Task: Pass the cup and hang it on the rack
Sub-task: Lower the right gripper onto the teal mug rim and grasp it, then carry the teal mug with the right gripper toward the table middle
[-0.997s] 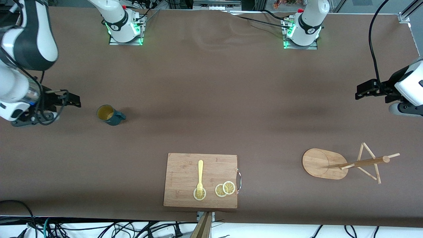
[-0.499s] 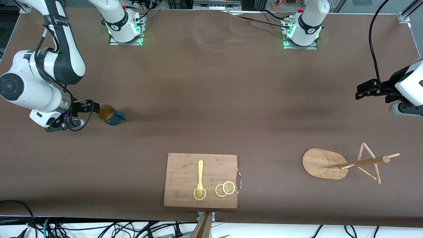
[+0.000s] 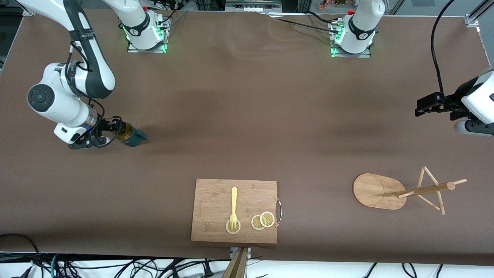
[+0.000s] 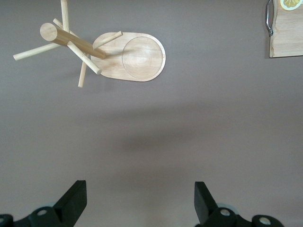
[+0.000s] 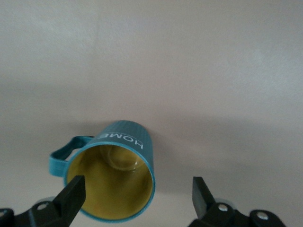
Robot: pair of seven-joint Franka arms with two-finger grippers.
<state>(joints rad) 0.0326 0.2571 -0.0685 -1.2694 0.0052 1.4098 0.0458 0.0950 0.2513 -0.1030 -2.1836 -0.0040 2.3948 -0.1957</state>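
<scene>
The dark teal cup point(image 3: 133, 138) stands upright on the brown table near the right arm's end, its handle turned toward the left arm's end. My right gripper point(image 3: 117, 129) hangs open just over the cup's rim. In the right wrist view the cup point(image 5: 113, 182) sits off-centre between the fingers, close to one fingertip point(image 5: 73, 189), and nothing is gripped. The bamboo rack point(image 3: 376, 191) stands nearer the front camera toward the left arm's end; the left wrist view shows the rack point(image 4: 132, 56) too. My left gripper point(image 3: 422, 106) waits open over bare table, as the left gripper point(image 4: 140, 198) shows in its own wrist view.
A bamboo cutting board point(image 3: 216, 200) lies near the front edge at mid-table, carrying a yellow fork point(image 3: 234, 202) and lemon slices point(image 3: 263, 221). A corner of the cutting board point(image 4: 286, 38) appears in the left wrist view.
The right arm has swung in from the table's end and brought its open gripper up to the cup. The cup, rack and left arm have not moved.
</scene>
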